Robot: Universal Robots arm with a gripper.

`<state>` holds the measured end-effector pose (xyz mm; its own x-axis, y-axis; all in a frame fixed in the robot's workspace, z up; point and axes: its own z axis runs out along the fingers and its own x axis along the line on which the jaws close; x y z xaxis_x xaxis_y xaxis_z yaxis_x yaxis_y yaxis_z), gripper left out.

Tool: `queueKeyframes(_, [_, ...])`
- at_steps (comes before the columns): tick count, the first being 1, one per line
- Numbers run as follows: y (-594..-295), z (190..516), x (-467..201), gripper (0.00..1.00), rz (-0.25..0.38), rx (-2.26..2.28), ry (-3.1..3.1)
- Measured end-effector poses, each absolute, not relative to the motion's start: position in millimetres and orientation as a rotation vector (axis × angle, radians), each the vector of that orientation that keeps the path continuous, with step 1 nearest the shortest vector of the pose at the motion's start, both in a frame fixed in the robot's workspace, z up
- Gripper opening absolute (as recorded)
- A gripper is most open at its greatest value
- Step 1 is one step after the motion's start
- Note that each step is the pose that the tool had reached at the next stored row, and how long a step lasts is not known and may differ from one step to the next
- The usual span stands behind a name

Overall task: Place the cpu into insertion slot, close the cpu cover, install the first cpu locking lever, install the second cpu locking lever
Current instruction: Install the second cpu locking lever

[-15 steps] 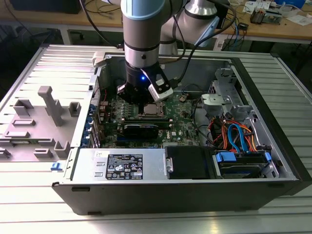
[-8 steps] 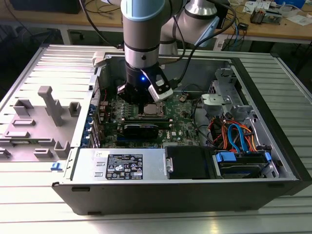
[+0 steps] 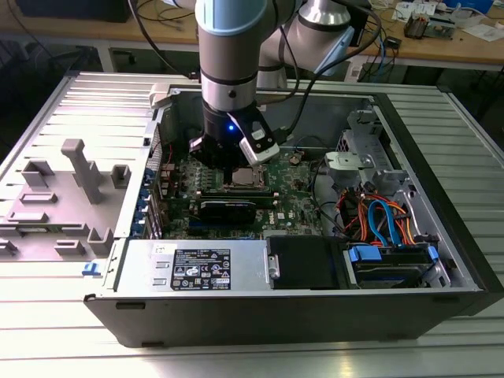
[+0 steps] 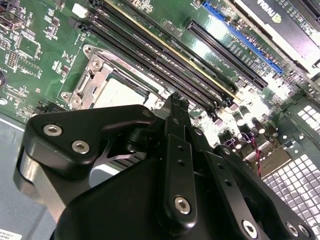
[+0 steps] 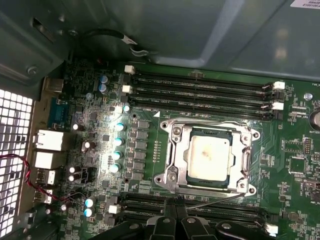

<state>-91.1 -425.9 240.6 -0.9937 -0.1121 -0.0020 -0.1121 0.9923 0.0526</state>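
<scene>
Over the open case (image 3: 441, 236), the arm (image 3: 228, 55) points straight down, its gripper (image 4: 179, 102) low above the motherboard (image 5: 295, 165), beside the slot (image 5: 210, 157). Its fingers (image 4: 176, 117) are pressed together, holding nothing. The cpu (image 5: 209, 157) lies seated in the slot with the cover (image 5: 175, 150) down around it. Memory slots (image 5: 200, 92) run close along two sides of the socket; a thin lever (image 5: 215, 201) lies near the fingertips.
</scene>
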Motion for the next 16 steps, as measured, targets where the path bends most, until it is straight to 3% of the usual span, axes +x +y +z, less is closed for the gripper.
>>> queueKeyframes(16, [-425.9, 237.7, -91.1, 0.11, -0.103, 0.177, -3.135])
